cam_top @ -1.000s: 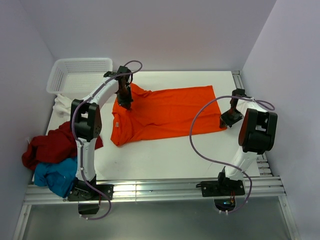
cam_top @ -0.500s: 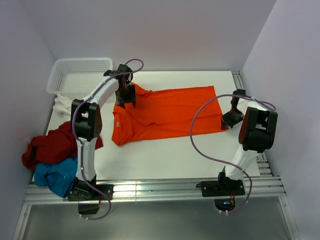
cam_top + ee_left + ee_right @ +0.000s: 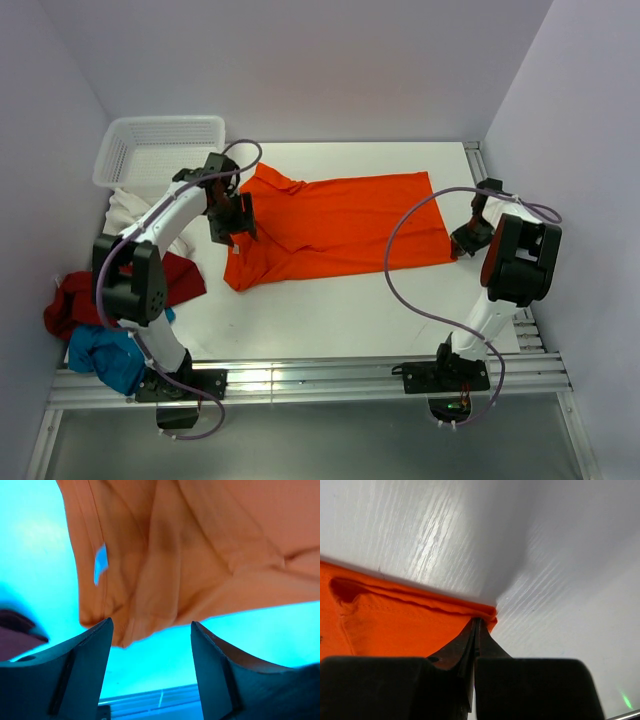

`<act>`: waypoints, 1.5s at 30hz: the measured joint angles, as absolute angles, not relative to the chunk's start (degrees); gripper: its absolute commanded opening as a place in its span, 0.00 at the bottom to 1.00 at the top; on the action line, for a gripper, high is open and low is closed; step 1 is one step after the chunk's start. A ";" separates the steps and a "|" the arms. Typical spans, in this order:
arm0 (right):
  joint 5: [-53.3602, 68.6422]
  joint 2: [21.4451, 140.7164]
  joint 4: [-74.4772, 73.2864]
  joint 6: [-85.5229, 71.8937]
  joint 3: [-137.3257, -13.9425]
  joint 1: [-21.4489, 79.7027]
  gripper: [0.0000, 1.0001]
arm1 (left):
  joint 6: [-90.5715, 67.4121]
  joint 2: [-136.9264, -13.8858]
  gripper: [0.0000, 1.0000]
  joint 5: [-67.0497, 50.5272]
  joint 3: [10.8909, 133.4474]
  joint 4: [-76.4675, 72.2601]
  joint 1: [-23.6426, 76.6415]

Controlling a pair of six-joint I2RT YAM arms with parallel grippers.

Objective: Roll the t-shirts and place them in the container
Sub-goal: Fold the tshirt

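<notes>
A bright orange t-shirt [image 3: 335, 225] lies spread flat across the middle of the table, collar end to the left. My left gripper [image 3: 236, 228] hovers over that left end, open and holding nothing. In the left wrist view the orange t-shirt [image 3: 190, 555] lies beyond the parted fingers [image 3: 85, 665] of the left gripper [image 3: 151, 625], apart from them. My right gripper [image 3: 462, 243] is at the shirt's near right corner. In the right wrist view the right gripper [image 3: 477, 622] is shut on the hem corner of the orange t-shirt [image 3: 395, 625].
A white mesh basket [image 3: 160, 150] stands at the back left. Beside it, along the left edge, lie a white t-shirt [image 3: 125, 210], a crumpled dark red t-shirt [image 3: 80, 295] and a blue t-shirt [image 3: 105, 355]. Metal rails [image 3: 320, 380] run along the near edge.
The left gripper opened, let go of the shirt's collar end and drew back to the left, its elbow swinging outward. The right gripper stayed shut on the corner, shifting slightly right.
</notes>
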State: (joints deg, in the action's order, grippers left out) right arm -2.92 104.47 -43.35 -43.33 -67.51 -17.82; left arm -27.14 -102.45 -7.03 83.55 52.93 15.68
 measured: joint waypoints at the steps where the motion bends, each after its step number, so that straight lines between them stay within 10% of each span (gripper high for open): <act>1: -2.90 104.47 -43.35 -43.18 -67.53 -18.28 0.00 | -27.24 -100.86 0.68 -7.73 81.78 52.58 15.75; 6: -2.42 104.47 -43.27 -42.22 -67.64 -20.56 0.13 | -27.27 -95.35 0.68 -9.96 75.29 52.03 16.01; 10: -1.28 103.59 -42.04 -41.12 -66.98 -21.15 0.43 | -27.27 -94.21 0.68 -10.39 72.82 51.88 16.12; 21: 4.40 97.47 -35.92 -41.89 -58.15 -21.15 0.47 | -27.16 -93.65 0.69 -10.72 71.33 51.72 16.10; 35: 2.63 95.46 -32.69 -44.51 -54.50 -20.84 0.44 | -25.82 -93.17 0.70 -11.33 71.31 51.81 14.85; 42: 0.86 95.66 -30.35 -45.25 -54.11 -20.75 0.03 | -24.71 -91.64 0.70 -11.75 70.43 52.05 13.91; 45: 0.93 96.01 -30.04 -45.89 -54.37 -20.75 0.00 | -24.64 -91.44 0.70 -12.08 70.04 52.10 13.69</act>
State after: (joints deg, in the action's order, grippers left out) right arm 0.93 96.01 -30.04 -45.89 -54.37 -20.75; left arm -24.64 -91.44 -12.08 70.04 52.10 13.69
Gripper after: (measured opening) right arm 0.015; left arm 0.704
